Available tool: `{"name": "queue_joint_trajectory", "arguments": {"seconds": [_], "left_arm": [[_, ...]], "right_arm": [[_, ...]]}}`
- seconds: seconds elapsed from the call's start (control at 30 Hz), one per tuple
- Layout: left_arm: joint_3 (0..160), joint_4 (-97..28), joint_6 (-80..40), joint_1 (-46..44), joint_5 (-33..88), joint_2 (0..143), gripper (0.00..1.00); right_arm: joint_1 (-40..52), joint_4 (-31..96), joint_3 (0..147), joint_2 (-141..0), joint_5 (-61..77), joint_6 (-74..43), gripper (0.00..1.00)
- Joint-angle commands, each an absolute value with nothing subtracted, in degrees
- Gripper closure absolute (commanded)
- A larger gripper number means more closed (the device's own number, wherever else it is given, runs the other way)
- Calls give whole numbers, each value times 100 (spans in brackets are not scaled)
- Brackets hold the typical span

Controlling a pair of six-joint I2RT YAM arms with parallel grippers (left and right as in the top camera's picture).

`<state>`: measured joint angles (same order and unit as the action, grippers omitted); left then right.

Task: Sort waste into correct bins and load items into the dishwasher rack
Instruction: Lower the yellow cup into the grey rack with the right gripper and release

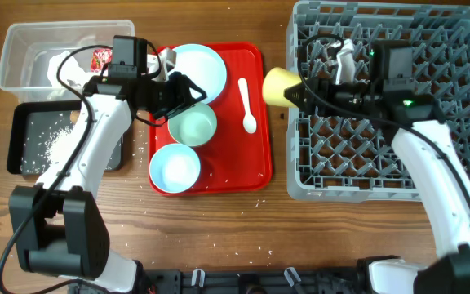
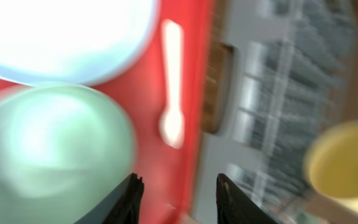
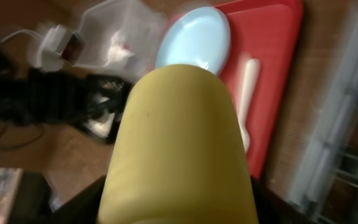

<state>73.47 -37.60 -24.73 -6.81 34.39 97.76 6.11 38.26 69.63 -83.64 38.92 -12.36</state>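
Black tray (image 1: 13, 140) holds white crumbs (image 1: 49, 145); clear tub (image 1: 12, 57) holds red wrapper (image 1: 102, 59).

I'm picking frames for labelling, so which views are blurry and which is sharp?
Overhead: sharp, evenly lit. Left wrist: heavy blur smears the mint bowl, white spoon and rack. Right wrist: yellow cup fairly sharp, background soft.

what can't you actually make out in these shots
- Right wrist: the yellow cup fills the frame, hiding how the right gripper grips it.
- Overhead: the left arm covers part of the clear tub and the black tray, so some contents are hidden.
- Left wrist: motion blur smears the mint bowl and spoon; fine detail is lost.
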Motion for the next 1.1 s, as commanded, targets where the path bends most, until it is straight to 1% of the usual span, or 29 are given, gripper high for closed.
{"name": "queue_joint_trajectory", "arguments": {"seconds": [0.0, 0.07, 0.13, 0.3, 0.47, 0.57, 0.6, 0.77, 0.9, 1.07], "left_arm": [[7400, -3913, -2423, -703, 1931, 9664, 62], [7400, -4086, -2425, -703, 1352, 9664, 62], [7400, -4191, -2421, -703, 1017, 9664, 62], [7400, -4209, -2268, -703, 908, 9664, 61], [7400, -4211, -2268, -703, 886, 9664, 61], [7400, -4211, -2270, -703, 886, 9664, 61], [7400, -4213, -2270, -703, 886, 9664, 61], [7400, -4309, -2270, -703, 884, 9664, 61], [7400, -4316, -2270, -703, 886, 9664, 61], [7400, -4318, -2270, -703, 886, 9664, 61]], "right_arm": [[919, 5107, 7883, -8001, 1413, -972, 64], [1079, 5872, 8066, -8003, 696, -1153, 64], [1146, 6591, 8064, -8042, 244, -1420, 64], [1140, 7714, 8058, -8307, -309, -1669, 64], [1140, 7913, 8058, -8807, -298, -1643, 64], [1133, 8064, 8055, -8982, 193, -1269, 65], [1122, 8066, 8051, -8986, 427, -1125, 64], [902, 8141, 7856, -8986, 458, -978, 65], [663, 7999, 7572, -8986, 460, -899, 70], [554, 7802, 7540, -8991, 615, -762, 70]]}}
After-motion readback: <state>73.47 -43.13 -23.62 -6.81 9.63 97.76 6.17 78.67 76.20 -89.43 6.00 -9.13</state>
